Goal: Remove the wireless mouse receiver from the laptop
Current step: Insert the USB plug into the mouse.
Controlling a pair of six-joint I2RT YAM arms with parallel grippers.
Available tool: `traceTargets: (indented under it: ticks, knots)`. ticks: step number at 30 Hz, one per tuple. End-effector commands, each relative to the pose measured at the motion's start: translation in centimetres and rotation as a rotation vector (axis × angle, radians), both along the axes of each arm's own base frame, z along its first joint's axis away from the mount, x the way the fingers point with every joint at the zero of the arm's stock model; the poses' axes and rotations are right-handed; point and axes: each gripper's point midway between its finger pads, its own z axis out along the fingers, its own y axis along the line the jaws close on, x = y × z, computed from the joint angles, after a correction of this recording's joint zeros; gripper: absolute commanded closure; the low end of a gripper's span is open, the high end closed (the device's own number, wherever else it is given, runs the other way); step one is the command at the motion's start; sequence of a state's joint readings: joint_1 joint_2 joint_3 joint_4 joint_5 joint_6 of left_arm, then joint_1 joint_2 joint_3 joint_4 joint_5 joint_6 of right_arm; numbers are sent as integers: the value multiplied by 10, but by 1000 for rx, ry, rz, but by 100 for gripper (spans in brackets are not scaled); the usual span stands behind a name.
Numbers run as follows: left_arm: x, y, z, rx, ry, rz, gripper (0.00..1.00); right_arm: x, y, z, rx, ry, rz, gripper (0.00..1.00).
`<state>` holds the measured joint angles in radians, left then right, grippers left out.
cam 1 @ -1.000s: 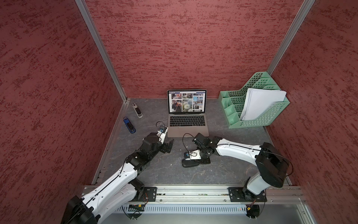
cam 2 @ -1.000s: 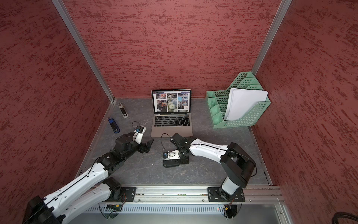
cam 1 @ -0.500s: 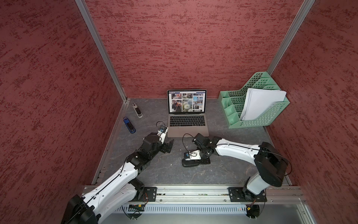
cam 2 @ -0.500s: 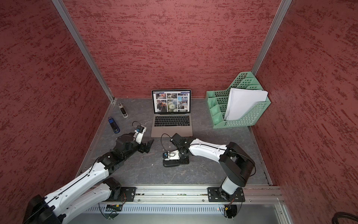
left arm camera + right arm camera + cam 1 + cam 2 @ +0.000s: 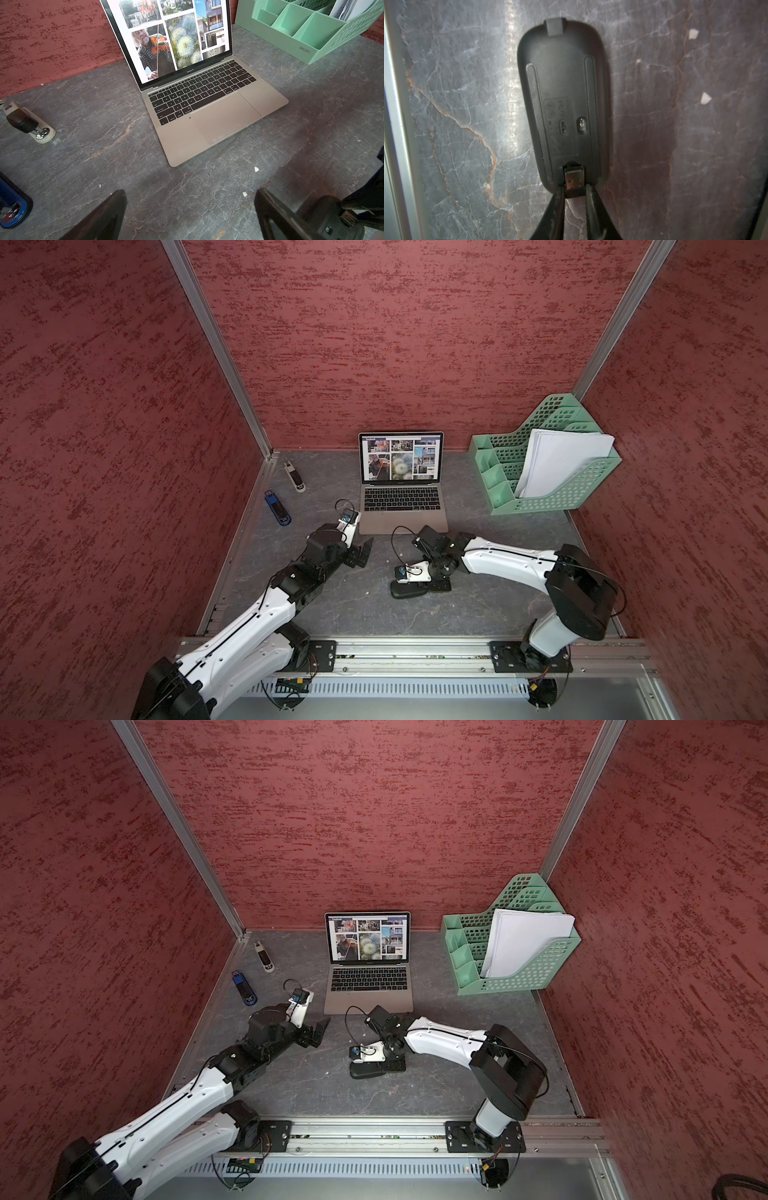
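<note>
In both top views the laptop (image 5: 402, 508) sits open at the back of the grey table (image 5: 365, 618), photo grid glowing. Just out from its front edge the right arm folds low over a black mouse (image 5: 405, 592), which from up there is only a dark sliver under the wrist, with the pinch hidden. Switch to the right wrist view and there it is: the mouse lies belly-up, and the wireless mouse receiver (image 5: 573, 176) is off the laptop, metal plug pointing into the notch at the mouse's end, dark cap sitting in the right gripper (image 5: 574, 188). Its fingers (image 5: 558, 200) stand narrow, flanking that cap on both sides; pressing on it or merely beside it, I cannot tell. The left wrist view gives the one close look at the laptop: black keys, wide trackpad, a violin player on screen. The left gripper (image 5: 190, 193) is spread wide with nothing in it, hovering near the laptop's front left corner, apart from it. The top views alone take in the full layout: a green file rack (image 5: 548, 493) with white papers (image 5: 561, 460) off the laptop's right side, a blue-and-black object (image 5: 277, 509) and a white-and-black object (image 5: 294, 477) off its left.
</note>
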<state>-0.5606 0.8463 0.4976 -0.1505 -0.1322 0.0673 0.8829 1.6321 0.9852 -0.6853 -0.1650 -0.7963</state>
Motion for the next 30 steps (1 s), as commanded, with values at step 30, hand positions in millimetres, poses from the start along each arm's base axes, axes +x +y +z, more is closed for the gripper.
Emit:
traceTargets:
  ticks: [30]
  knots:
    - [-52, -65, 23, -40, 96, -447, 10, 26, -13, 126, 306, -136, -264, 61]
